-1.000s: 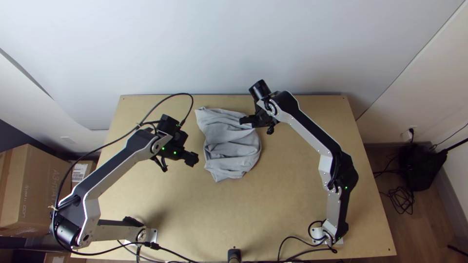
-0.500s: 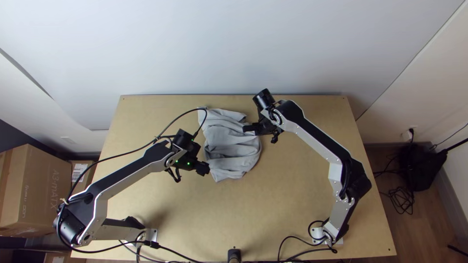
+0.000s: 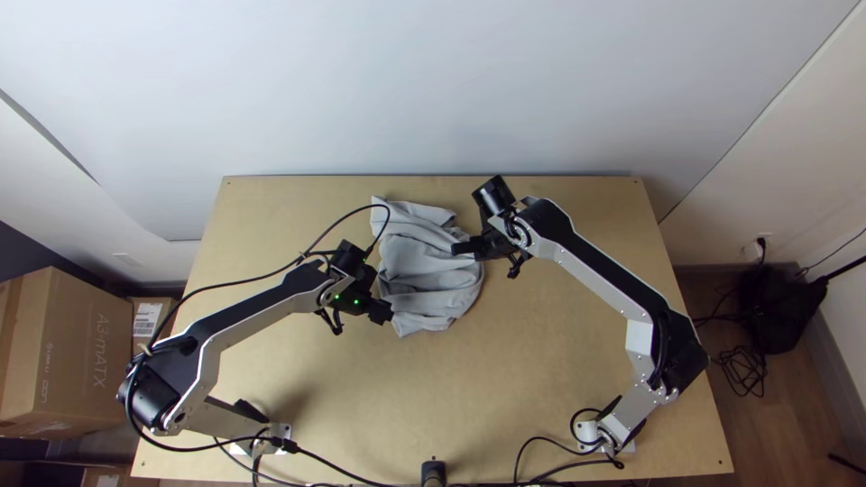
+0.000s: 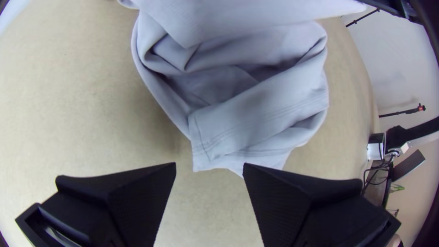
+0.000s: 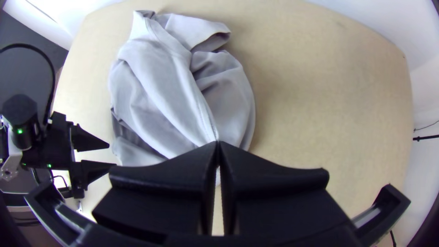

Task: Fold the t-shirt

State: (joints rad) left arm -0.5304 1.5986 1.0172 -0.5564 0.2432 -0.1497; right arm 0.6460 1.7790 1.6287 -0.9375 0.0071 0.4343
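Pale wooden tabletop (image 3: 559, 379) carries the bunched grey t-shirt (image 3: 428, 278). My left gripper (image 3: 388, 313) gapes near it, while my right gripper (image 3: 456, 248) pinches its seamed edge.

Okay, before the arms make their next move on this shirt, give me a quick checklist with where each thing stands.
1. Right gripper has the shirt: ok, fingers closed on a seamed edge.
2. Number of layers in that grip: cannot tell.
3. Left gripper open for a grasp: ok, fingers apart beside a hemmed corner.
4. Shirt smoothed flat for folding: not ok, bunched and creased.
5. Grippers clear of each other: ok, at opposite sides of the shirt.
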